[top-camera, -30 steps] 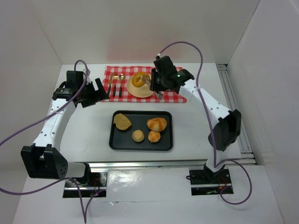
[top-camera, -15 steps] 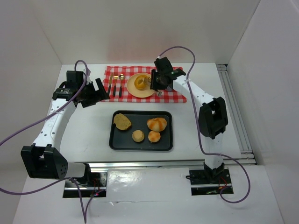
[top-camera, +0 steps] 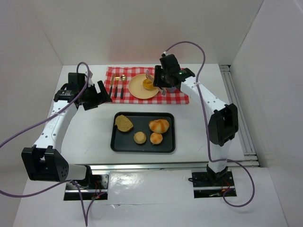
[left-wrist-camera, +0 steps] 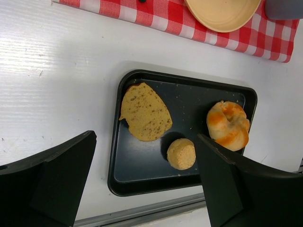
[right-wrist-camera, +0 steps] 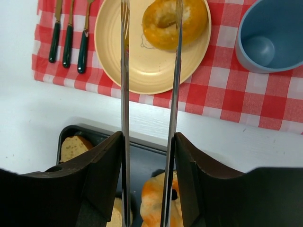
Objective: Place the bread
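Observation:
A ring-shaped golden bread [right-wrist-camera: 175,21] lies on the cream plate [right-wrist-camera: 142,61], toward its right side, also seen from above as the bread [top-camera: 148,84] on the plate [top-camera: 136,88]. My right gripper [right-wrist-camera: 147,137] is part open and holds a pair of metal tongs [right-wrist-camera: 124,71]. The tong arms stand spread, one left of the bread and the other across over it, not pinching it. My left gripper [left-wrist-camera: 146,137] hangs open and empty above the bare table, behind and left of the black tray [left-wrist-camera: 142,182].
The tray [top-camera: 142,147] holds a flat bread slice [top-camera: 124,123], a large bun [top-camera: 159,126] and two small buns [top-camera: 139,137]. On the red checked cloth [right-wrist-camera: 227,94] lie cutlery [right-wrist-camera: 71,38] left of the plate and a blue cup [right-wrist-camera: 267,35] to its right.
The right arm brought the bread down onto the plate and shifted slightly toward the back of the table. The tongs have spread apart and the bread now rests free. The left arm has stayed still.

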